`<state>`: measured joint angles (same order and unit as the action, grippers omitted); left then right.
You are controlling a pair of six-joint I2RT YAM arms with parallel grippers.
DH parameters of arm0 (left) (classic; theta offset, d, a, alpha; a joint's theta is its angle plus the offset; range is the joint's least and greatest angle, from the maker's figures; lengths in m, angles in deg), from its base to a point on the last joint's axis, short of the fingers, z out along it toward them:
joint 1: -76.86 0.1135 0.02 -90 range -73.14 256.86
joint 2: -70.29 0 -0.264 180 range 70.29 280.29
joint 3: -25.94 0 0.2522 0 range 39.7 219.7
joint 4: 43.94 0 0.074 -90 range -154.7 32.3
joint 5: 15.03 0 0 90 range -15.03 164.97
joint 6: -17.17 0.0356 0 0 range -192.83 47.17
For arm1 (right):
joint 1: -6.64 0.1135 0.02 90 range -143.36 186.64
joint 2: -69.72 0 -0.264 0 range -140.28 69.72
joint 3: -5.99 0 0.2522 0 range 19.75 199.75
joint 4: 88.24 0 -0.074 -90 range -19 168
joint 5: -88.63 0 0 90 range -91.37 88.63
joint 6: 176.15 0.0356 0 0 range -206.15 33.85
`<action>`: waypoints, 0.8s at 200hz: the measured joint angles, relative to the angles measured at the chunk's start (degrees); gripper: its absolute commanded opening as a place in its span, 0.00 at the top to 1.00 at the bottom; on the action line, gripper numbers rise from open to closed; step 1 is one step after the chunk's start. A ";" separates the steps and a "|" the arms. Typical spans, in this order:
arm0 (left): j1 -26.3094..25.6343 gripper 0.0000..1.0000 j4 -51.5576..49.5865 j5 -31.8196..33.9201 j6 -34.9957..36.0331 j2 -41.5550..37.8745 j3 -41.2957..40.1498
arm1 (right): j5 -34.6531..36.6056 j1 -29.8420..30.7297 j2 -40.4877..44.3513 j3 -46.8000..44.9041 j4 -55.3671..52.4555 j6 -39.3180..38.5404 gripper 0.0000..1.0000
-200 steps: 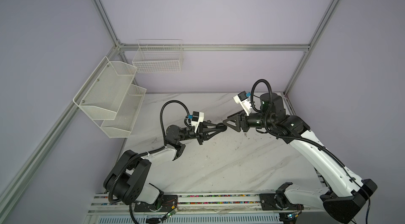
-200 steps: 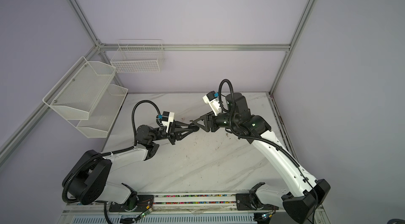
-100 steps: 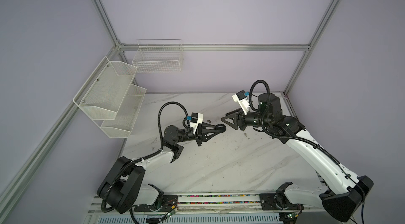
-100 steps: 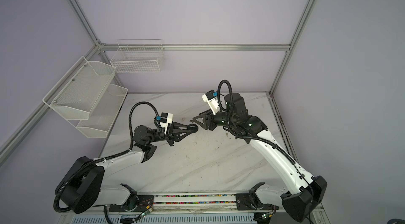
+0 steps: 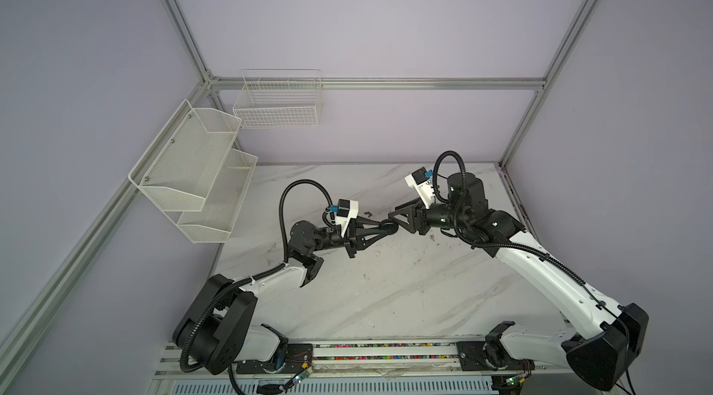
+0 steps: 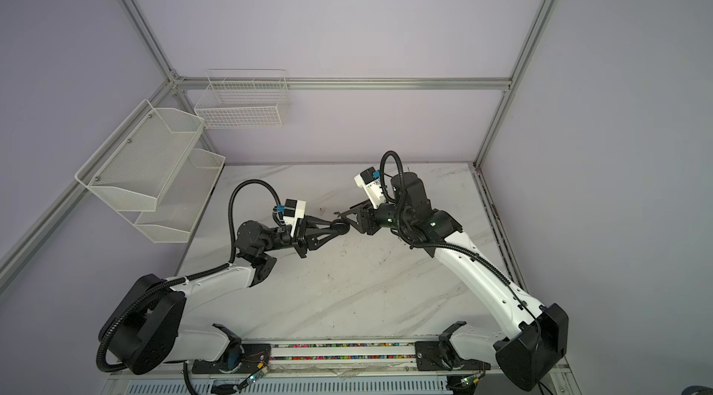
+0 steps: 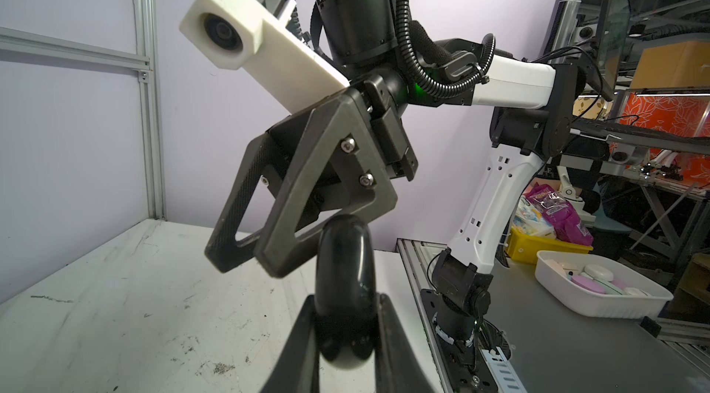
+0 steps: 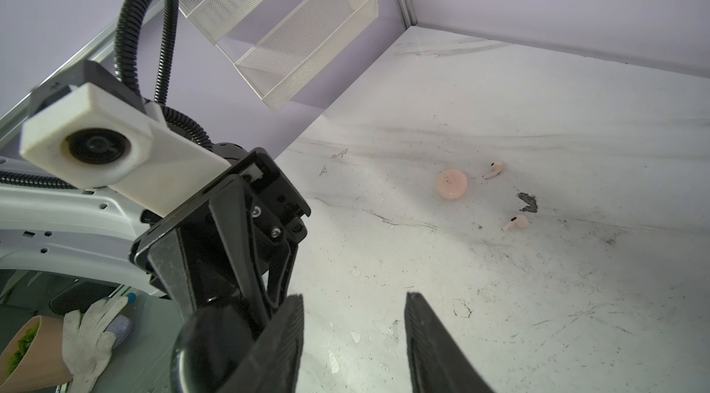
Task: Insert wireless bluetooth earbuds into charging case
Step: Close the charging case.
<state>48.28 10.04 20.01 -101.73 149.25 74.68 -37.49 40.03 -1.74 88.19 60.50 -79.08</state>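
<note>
The left end effector [image 5: 387,227] is clamped on a glossy black round charging case [image 7: 344,256], raised over the desk at mid-frame in both top views. The right end effector [image 8: 353,297] faces it with its fingers apart and one tip just beside the case's edge. Both arms bend inward from the lower corners. One pale pink stemmed earbud [image 8: 493,170] and a second pink earbud [image 8: 515,223] lie on the white marble desk [image 5: 386,296] near a pink round case [image 8: 452,184]. Bare desk spreads toward the lower edge, and white mesh shelves [image 5: 193,165] hang at the left.
</note>
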 measured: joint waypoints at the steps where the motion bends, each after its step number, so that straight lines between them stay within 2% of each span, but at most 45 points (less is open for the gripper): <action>1: 0.00 1.00 0.04 0.02 0.00 0.00 0.00 | -0.02 0.00 0.00 -0.02 0.04 0.00 0.54; 80: -0.04 1.00 4.37 2.58 -0.52 1.18 -1.09 | 1.64 -0.22 5.33 -2.84 3.19 0.09 0.52; 117: -0.04 1.00 4.22 4.20 -1.66 1.73 -1.11 | 1.62 -0.09 12.46 -8.11 4.76 1.18 0.53; 160: -0.04 1.00 4.35 4.22 -4.22 1.73 -1.11 | -0.50 -0.20 14.88 -12.52 7.96 1.64 0.56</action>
<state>48.24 14.39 24.23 -105.95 150.98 73.57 -37.99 39.83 13.14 75.67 68.46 -77.44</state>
